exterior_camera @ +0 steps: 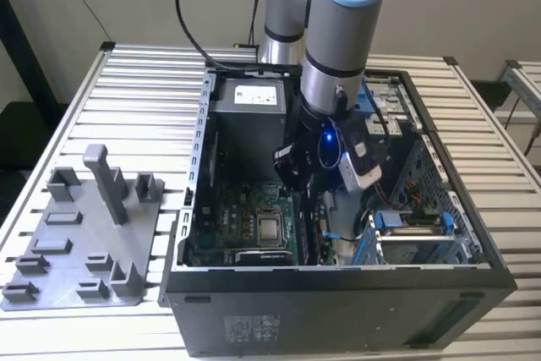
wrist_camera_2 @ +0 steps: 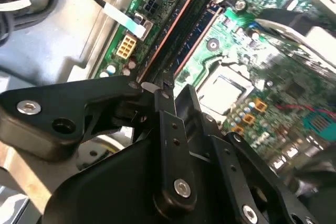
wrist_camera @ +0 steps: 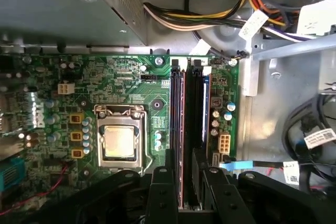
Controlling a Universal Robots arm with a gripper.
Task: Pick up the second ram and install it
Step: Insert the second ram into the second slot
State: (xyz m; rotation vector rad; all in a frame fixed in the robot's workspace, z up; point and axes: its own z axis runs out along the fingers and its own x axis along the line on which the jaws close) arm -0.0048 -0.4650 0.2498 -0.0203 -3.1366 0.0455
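My gripper is down inside the open computer case, directly over the memory slots of the green motherboard. In the first wrist view my two black fingers stand on either side of the slot rows with only a narrow gap between them, and a thin dark edge runs down into that gap — I take it for the second ram, standing on edge in the slot line straight ahead of my fingertips, its far end by the white latch tabs at the board's edge. Whether my pads actually press on it or just bracket it I cannot tell, because my own fingers hide the contact. In the second wrist view the gripper shows its linkage bars drawn close together, the tips meeting right at the near end of the long slots, where a reddish-edged stick and darker rows run away from me. Beside the slots, on one flank of my fingers, sits the square processor socket with its metal frame; on the other flank a small white connector and a blue-tagged cable lie close by. Beyond the slots' far end is the grey power supply box with its bundle of coloured wires. Well away from me, outside the case, a grey holder tray rests on the slatted table.
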